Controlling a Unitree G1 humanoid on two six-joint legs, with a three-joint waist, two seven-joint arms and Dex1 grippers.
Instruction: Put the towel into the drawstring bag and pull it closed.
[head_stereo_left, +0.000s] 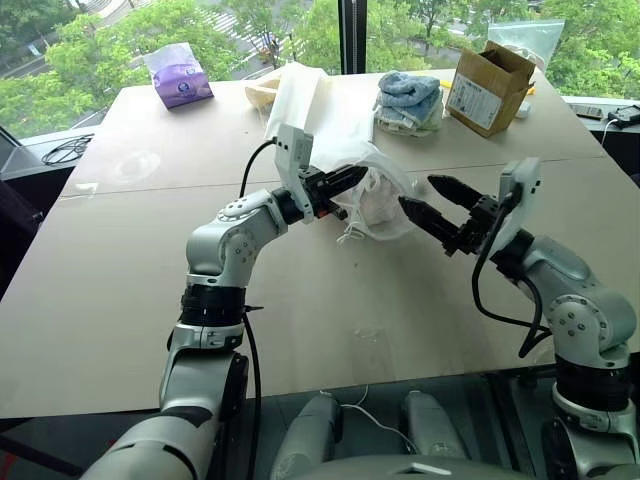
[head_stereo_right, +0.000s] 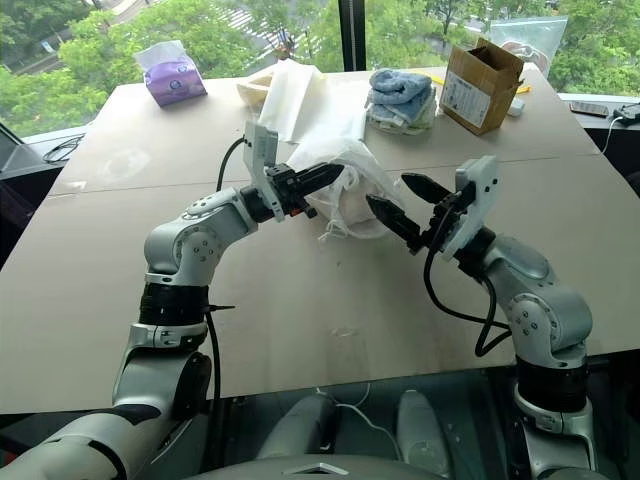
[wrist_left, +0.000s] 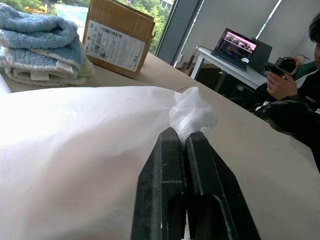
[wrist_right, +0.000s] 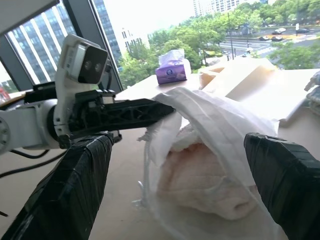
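The white drawstring bag (head_stereo_left: 385, 195) rests on the table (head_stereo_left: 330, 300) between my two grippers, its mouth lifted open. My left gripper (head_stereo_left: 355, 177) is shut on a bunched bit of the bag's rim fabric (wrist_left: 192, 112), holding that edge up. The towel (wrist_right: 200, 180) lies inside the bag and shows through the open mouth and the thin cloth. A thin white cord (wrist_right: 145, 170) hangs from the mouth's edge. My right gripper (head_stereo_left: 418, 192) is open just to the right of the bag, pointing at it without touching, nothing between its fingers (wrist_right: 75, 185).
At the table's far side lie a purple tissue pack (head_stereo_left: 178, 78), flat cream cloth sheets (head_stereo_left: 300, 95), a stack of blue and white towels (head_stereo_left: 408, 100) and a cardboard box (head_stereo_left: 488, 85). A person (wrist_left: 295, 75) sits at a desk beyond the table.
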